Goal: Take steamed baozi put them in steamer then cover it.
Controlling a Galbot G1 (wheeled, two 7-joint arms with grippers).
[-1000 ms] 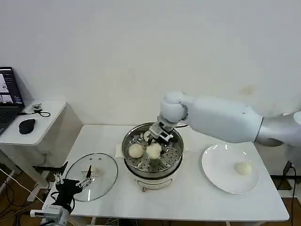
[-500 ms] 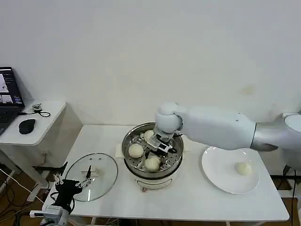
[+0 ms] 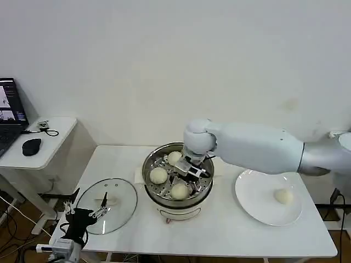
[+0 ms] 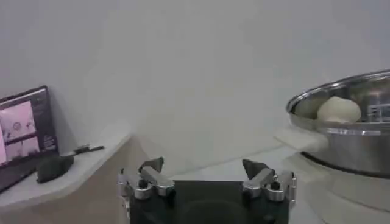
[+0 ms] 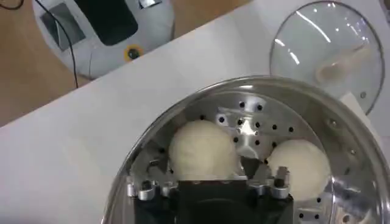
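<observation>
right gripper (image 3: pixel 189 169): you've got it inside the steamer, just above the tray, arm reaching in from the right side of the table. in the right wrist view its fingers (image 5: pixel 253 165) stand spread, with the near baozi right at the tips; can't tell if they touch it, nothing looks pinched.
left gripper (image 3: pixel 82 215): parked well up at the table's front-left corner, near the lid's edge. fingers (image 4: pixel 151 164) wide apart, holding nothing.
steamer (image 3: pixel 150 164): shiny steel pot on a white base, mid-table, uncovered. from the left wrist you see its rim (image 4: pixel 341 85) side-on.
baozi in steamer: three on the perforated tray. one at the back (image 3: pixel 174 158), one on the left (image 3: pixel 158 175), one at the front (image 3: pixel 179 191), just below the right gripper.
right wrist detail: two of them visible, one (image 5: pixel 203 151) directly ahead of the fingers, another (image 5: pixel 298 168) beside it, apart, both on the holed tray (image 5: pixel 256 112).
last baozi (image 3: pixel 283 196): alone on the white plate (image 3: pixel 252 203), right of the steamer, well apart from it.
lid (image 3: pixel 115 205): glass, flat on the table left of the steamer, knob up.
side table (image 3: pixel 55 137): left of you, carries a mouse (image 3: pixel 31 146) and a laptop (image 3: pixel 8 118).
</observation>
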